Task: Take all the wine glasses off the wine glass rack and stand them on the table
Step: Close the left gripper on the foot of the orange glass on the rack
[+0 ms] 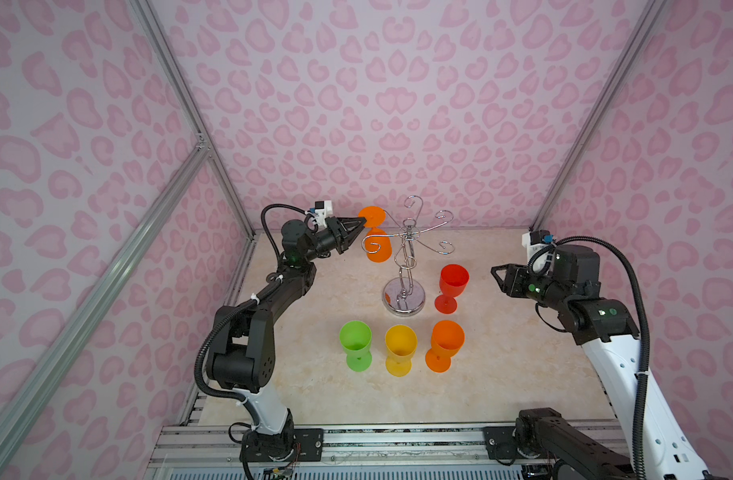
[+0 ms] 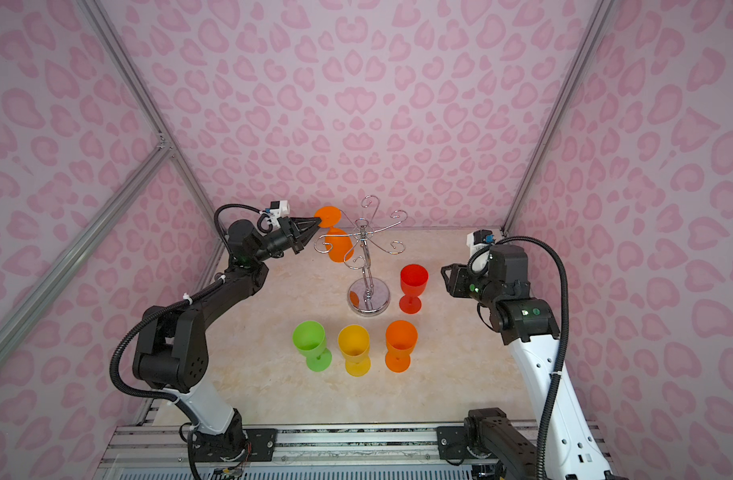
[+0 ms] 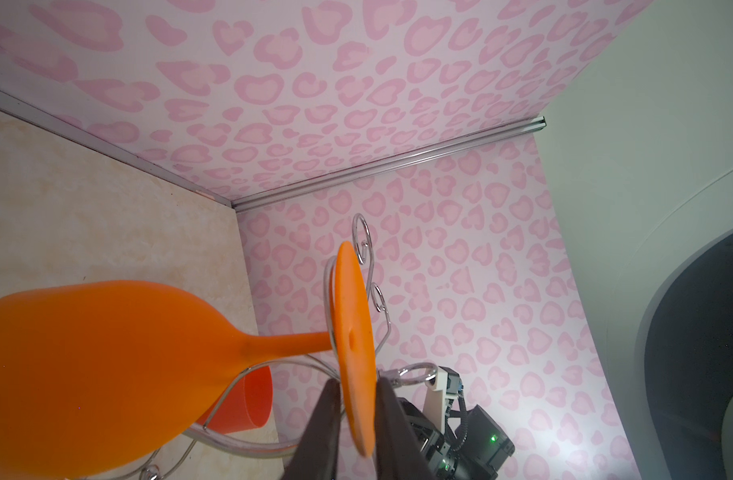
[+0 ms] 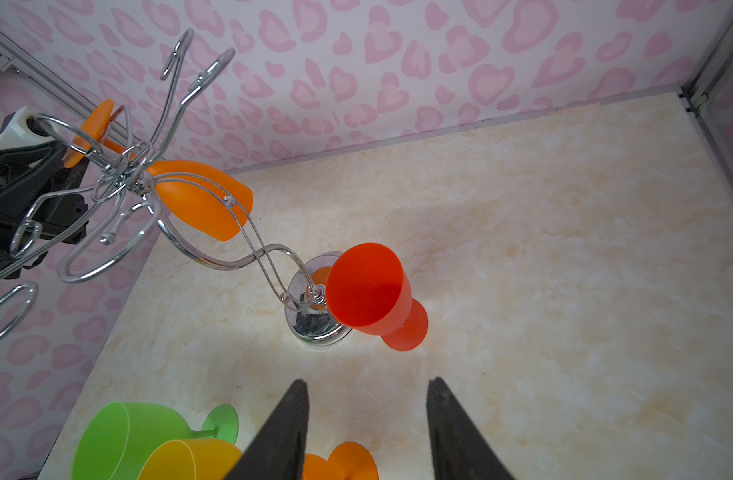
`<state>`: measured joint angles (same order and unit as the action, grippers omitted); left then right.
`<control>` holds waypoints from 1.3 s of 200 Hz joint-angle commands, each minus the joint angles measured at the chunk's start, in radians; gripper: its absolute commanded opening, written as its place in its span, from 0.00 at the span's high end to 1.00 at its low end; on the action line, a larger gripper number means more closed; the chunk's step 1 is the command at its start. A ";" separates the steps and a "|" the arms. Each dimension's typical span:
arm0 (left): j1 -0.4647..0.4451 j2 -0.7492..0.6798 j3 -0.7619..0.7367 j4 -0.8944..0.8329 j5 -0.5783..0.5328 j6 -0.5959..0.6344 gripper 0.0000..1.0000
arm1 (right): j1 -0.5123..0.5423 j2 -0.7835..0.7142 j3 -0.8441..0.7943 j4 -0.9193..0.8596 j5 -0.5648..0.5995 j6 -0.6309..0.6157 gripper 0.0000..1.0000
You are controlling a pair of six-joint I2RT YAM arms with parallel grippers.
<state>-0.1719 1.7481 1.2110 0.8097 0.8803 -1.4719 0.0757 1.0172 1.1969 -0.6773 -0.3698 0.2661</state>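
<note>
While on rack [image 1: 414,297] — glass-foot [image 3: 352,316] in tool [image 3: 357,384]

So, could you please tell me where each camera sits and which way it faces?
Both top views: side by side, high at the front, looking down toward the back wall at the wine glass rack; both arms show.
Left wrist: behind the left gripper, facing the hanging wine glass; its fingers show.
Right wrist: behind the right gripper, facing the rack and red glass; its fingers show.
Shared: every view shows the rack and that hanging glass.
</note>
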 commanded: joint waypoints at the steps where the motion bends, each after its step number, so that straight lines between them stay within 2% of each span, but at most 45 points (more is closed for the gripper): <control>1: 0.002 -0.005 -0.004 0.034 0.017 0.014 0.83 | -0.001 0.000 -0.008 0.024 -0.004 0.000 0.53; 42: 0.011 -0.020 -0.016 0.022 0.013 0.012 0.91 | -0.001 0.000 -0.010 0.027 -0.009 0.004 0.53; 111: 0.015 -0.033 -0.002 0.022 0.021 -0.028 0.98 | 0.000 0.004 -0.014 0.035 -0.022 0.013 0.53; 161: 0.021 -0.044 0.004 0.019 0.008 -0.075 0.98 | -0.001 0.004 -0.015 0.039 -0.024 0.015 0.53; 260: 0.016 -0.024 0.042 0.005 -0.009 -0.086 0.98 | -0.005 0.010 -0.017 0.044 -0.033 0.008 0.53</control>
<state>-0.1509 1.7149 1.2354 0.7971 0.8810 -1.5604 0.0738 1.0237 1.1854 -0.6521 -0.3935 0.2764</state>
